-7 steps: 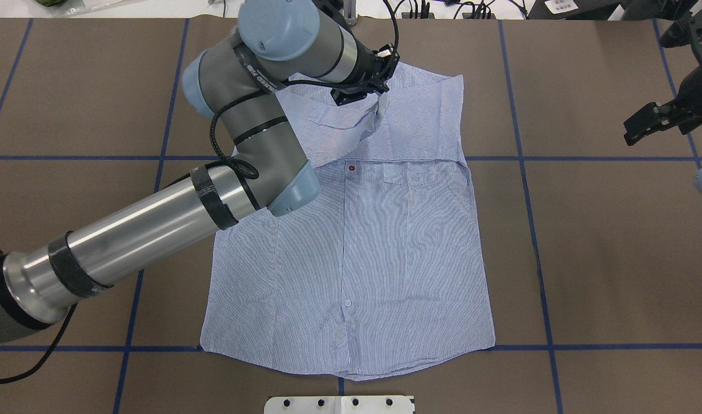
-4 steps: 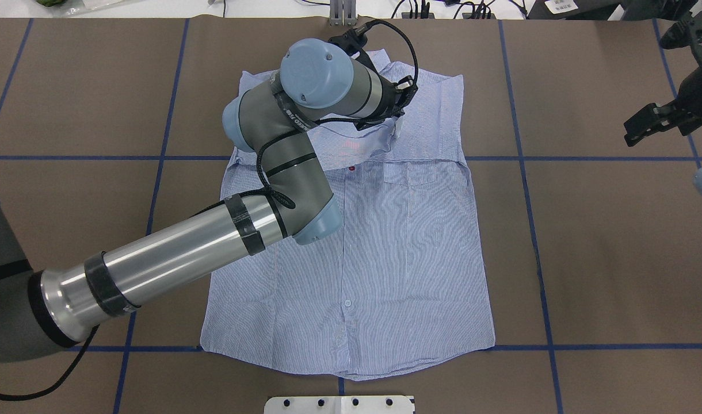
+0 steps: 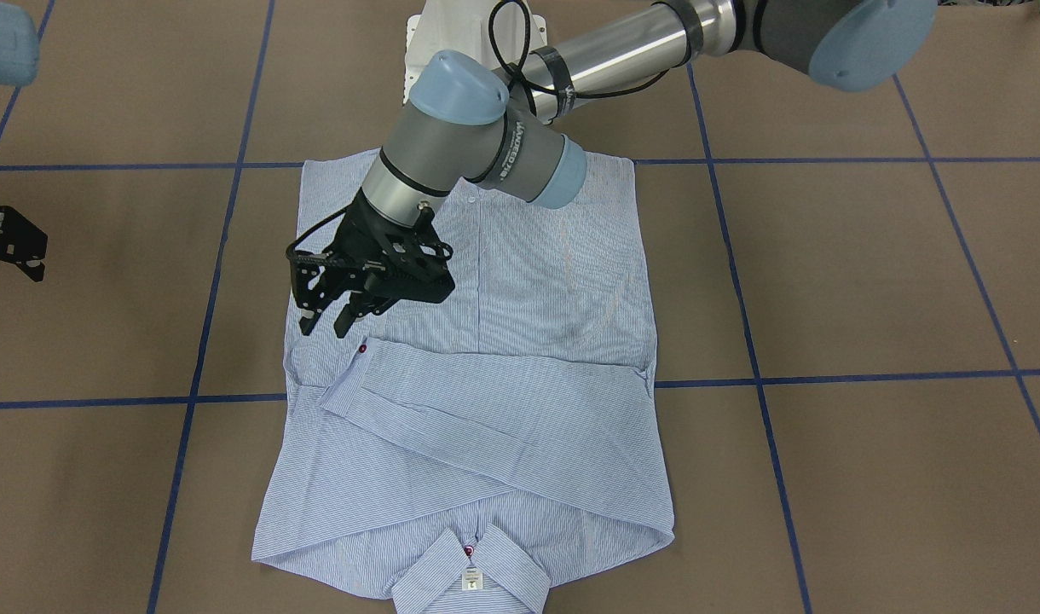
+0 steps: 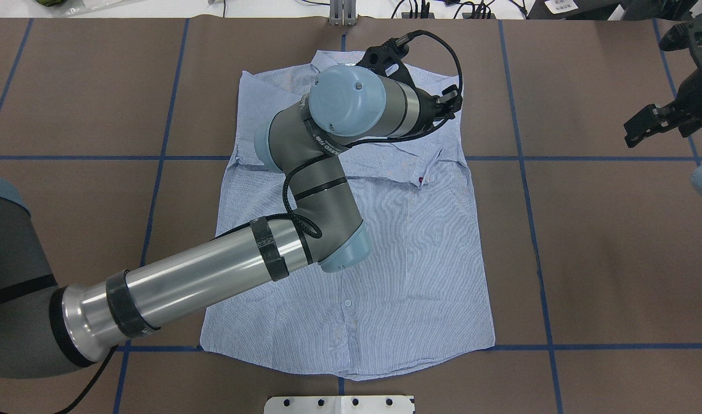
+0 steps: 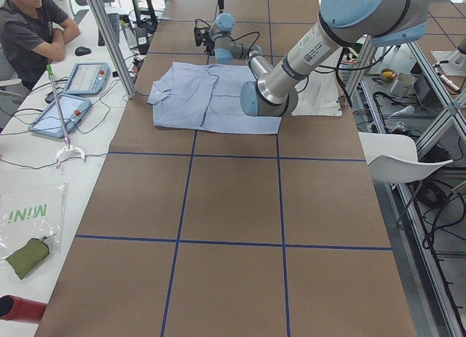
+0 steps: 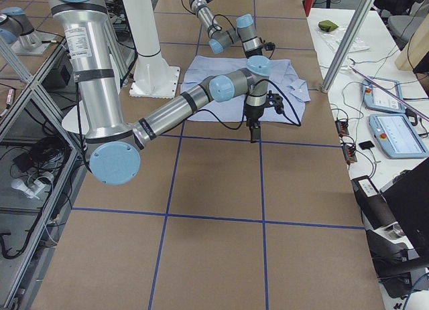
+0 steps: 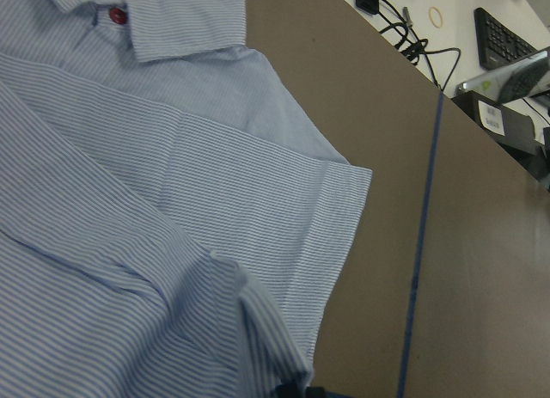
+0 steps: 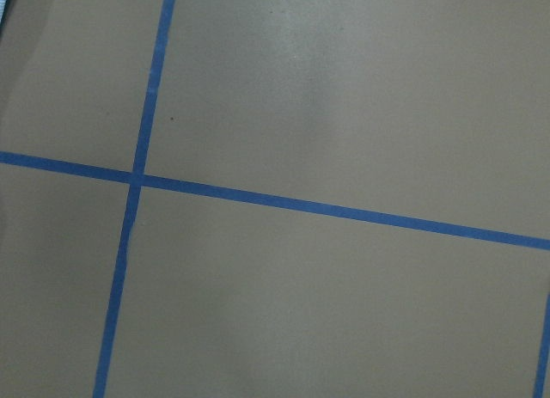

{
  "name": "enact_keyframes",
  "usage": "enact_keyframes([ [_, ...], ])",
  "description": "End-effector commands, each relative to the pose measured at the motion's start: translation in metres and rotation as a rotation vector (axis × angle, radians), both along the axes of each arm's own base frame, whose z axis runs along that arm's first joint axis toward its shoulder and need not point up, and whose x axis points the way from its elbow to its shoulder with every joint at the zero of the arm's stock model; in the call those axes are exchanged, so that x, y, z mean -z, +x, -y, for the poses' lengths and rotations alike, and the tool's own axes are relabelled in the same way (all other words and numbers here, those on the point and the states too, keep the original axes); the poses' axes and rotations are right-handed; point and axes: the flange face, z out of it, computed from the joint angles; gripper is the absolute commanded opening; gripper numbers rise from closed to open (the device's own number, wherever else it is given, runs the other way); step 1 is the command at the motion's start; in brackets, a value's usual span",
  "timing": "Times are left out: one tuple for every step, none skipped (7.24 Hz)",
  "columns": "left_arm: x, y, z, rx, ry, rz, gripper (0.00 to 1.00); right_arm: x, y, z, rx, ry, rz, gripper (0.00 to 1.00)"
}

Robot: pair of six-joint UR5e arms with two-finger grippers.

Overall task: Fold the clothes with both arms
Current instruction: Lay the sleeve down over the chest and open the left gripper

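Observation:
The clothes are one light blue striped shirt (image 4: 408,259), lying front up on the brown table with its collar (image 3: 469,571) at the far edge. One sleeve is folded across the chest, and its cuff (image 3: 349,375) with a red button rests flat. My left arm (image 4: 213,276) reaches over the shirt. Its gripper (image 3: 326,324) hovers well above that cuff, open with nothing between the fingers. In the overhead view the wrist hides those fingers. The left wrist view shows the shirt (image 7: 129,200) and collar close below. My right gripper (image 4: 632,131) hangs open off to the side, away from the shirt.
Blue tape lines (image 4: 523,172) grid the table. The white pedestal plate (image 4: 339,404) sits at the near edge. In the exterior left view a person (image 5: 29,31) sits beside tablets (image 5: 87,78). A metal pole (image 6: 348,42) stands at the table's far side.
My left gripper carried the sleeve cuff rightward across the chest and let it go. The sleeve now lies flat on the shirt. The right arm has not moved.

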Motion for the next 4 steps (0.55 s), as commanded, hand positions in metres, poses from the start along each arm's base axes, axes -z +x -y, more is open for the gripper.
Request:
enact_keyframes([
  [0.023, -0.017, -0.017, -0.006, 0.04, -0.055, 1.0, 0.0, -0.001, 0.0, 0.0, -0.001, 0.0, 1.0],
  [0.011, -0.021, -0.02, -0.008, 0.039, -0.052, 1.0, 0.003, -0.003, -0.002, 0.01, -0.011, 0.029, 1.0],
  [0.003, -0.035, -0.028, -0.017, 0.043, -0.06, 1.0, 0.009, -0.004, -0.002, 0.007, 0.011, 0.049, 1.0],
  [-0.021, -0.05, -0.038, -0.031, 0.042, -0.059, 1.0, 0.015, -0.005, -0.005, -0.016, 0.009, 0.089, 1.0],
])
